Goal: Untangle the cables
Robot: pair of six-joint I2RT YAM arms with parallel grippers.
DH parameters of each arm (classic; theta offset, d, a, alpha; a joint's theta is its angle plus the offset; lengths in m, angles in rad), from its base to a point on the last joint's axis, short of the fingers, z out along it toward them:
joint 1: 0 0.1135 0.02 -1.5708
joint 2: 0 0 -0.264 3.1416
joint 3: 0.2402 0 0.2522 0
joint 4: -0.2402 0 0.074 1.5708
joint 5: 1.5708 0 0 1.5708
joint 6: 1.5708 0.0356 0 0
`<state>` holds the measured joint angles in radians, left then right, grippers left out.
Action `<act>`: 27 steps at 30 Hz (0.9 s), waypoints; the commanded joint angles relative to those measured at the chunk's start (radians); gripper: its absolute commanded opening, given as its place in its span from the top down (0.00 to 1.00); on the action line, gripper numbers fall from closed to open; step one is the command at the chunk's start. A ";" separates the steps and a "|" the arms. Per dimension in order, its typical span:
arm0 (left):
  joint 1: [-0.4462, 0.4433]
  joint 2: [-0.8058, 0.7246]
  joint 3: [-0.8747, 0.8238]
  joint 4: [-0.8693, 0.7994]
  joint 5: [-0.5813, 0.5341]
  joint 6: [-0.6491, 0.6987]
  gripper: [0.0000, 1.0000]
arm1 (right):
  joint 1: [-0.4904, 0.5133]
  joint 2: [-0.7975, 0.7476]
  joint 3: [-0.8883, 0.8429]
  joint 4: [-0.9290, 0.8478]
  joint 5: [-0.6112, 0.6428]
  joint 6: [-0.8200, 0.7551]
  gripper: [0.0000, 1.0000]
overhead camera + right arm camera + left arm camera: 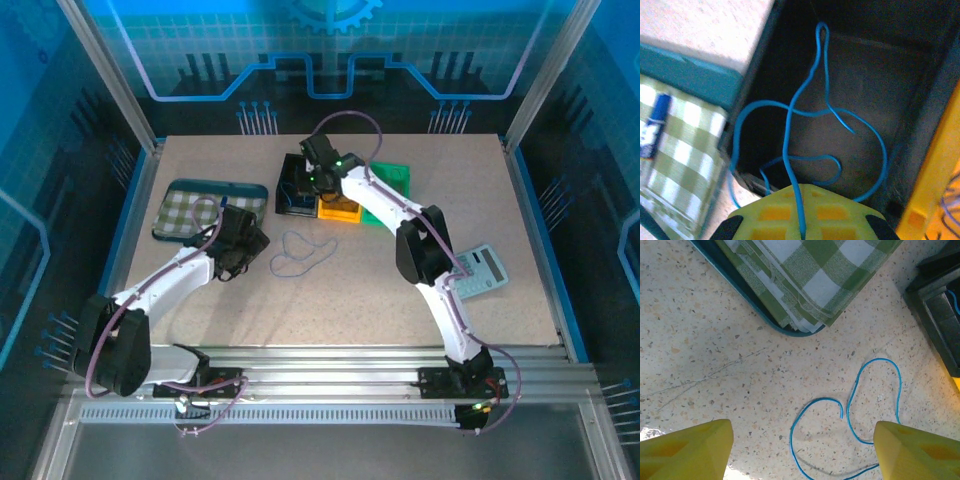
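Blue cable (880,359) lies looped on the tabletop (715,340) just ahead of the wide-open left gripper (804,432), while the right gripper (802,225) pinches a second cable (785,150) over the black bin (865,75).

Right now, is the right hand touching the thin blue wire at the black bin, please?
Touching: right wrist view shows the thin blue wire pinched between the right hand's closed fingers.

The thin blue cable loop (848,407) between the left gripper's (804,427) spread jaws is cut off by the lower edge, and the curled blue cable (786,145) in the black bin (855,65) is hidden where it enters the right gripper's (802,210) closed jaws.
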<state>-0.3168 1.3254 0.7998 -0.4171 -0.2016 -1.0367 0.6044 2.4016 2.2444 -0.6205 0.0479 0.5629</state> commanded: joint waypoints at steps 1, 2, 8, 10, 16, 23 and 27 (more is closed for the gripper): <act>0.005 -0.004 0.018 -0.038 0.002 0.023 0.24 | -0.013 0.080 0.122 -0.043 0.039 0.019 0.97; 0.005 -0.006 0.017 -0.040 0.001 0.021 0.24 | -0.015 0.104 0.165 -0.054 0.050 0.013 0.96; 0.005 -0.008 0.016 -0.040 -0.001 0.012 0.24 | -0.028 0.193 0.287 -0.112 0.084 0.002 0.71; 0.005 -0.006 0.014 -0.037 0.001 0.010 0.24 | -0.029 0.178 0.266 -0.125 0.091 -0.011 0.60; 0.006 0.013 0.019 -0.025 0.014 0.008 0.24 | -0.022 -0.018 0.031 0.004 0.140 -0.063 0.34; 0.005 0.041 0.030 -0.008 0.033 0.013 0.24 | -0.005 -0.216 -0.150 0.133 0.189 -0.150 0.31; 0.005 0.049 0.034 -0.006 0.037 0.013 0.24 | 0.011 -0.317 -0.271 0.156 0.171 -0.190 0.34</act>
<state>-0.3168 1.3666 0.8043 -0.4213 -0.1852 -1.0374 0.5945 2.1681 2.0548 -0.5030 0.2062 0.4244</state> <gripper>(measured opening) 0.759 0.669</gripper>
